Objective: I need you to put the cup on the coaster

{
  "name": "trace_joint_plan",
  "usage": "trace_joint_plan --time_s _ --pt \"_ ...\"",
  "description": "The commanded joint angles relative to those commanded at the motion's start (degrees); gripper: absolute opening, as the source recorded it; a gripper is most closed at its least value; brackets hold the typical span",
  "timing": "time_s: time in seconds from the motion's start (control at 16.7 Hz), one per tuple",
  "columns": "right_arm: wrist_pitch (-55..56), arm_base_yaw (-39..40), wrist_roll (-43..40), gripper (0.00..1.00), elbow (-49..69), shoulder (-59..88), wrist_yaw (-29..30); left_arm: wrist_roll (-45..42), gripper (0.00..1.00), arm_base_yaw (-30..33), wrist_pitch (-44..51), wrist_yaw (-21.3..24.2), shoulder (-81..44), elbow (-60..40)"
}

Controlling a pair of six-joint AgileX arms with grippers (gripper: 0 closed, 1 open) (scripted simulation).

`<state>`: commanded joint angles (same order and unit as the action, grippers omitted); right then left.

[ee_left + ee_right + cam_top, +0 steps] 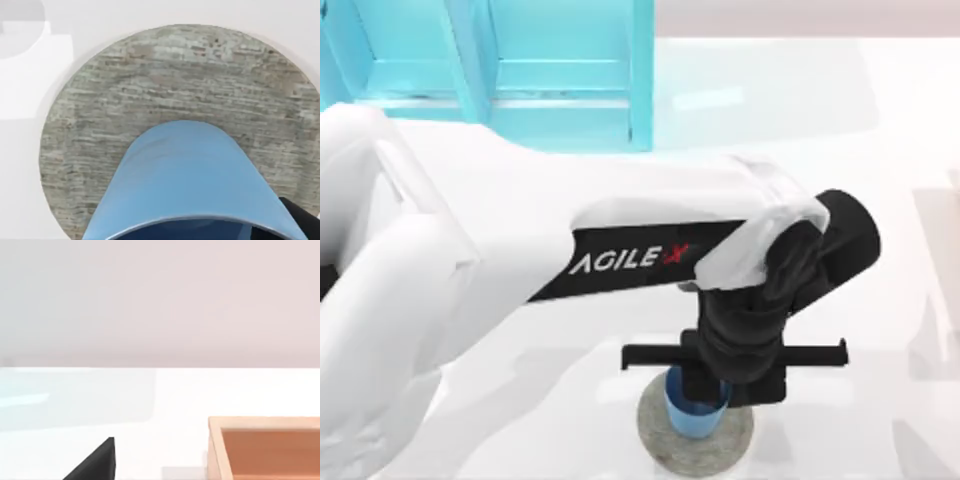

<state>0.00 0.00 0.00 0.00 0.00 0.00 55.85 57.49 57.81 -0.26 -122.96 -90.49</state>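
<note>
The small blue cup stands over the middle of the round, grey, speckled coaster near the table's front edge. I cannot tell whether its base touches the disc. My left gripper reaches down onto the cup from behind and is wide open over the cup. In the left wrist view the cup is very close, with the coaster spreading around and behind it. A black edge of my right gripper shows in the right wrist view, parked away from the cup.
A large light-blue shelf unit stands at the back left. The left arm's white link crosses the middle of the table. An orange-brown wooden box lies near the right gripper.
</note>
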Motion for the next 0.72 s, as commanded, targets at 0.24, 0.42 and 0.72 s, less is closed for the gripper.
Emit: trace_joint_plan --time_s 0.24,0.42,0.72 --pt "0.0 0.0 0.0 1.00 0.0 0.0 0.0 0.0 0.38 0.0 0.0 0.0 0.0 0.0" --pt "0.0 0.0 0.0 1.00 0.0 0.0 0.0 0.0 0.60 0.0 0.0 0.0 0.0 0.0" --pt "0.0 0.0 0.0 1.00 0.0 0.0 0.0 0.0 0.98 0.0 0.0 0.0 0.0 0.0"
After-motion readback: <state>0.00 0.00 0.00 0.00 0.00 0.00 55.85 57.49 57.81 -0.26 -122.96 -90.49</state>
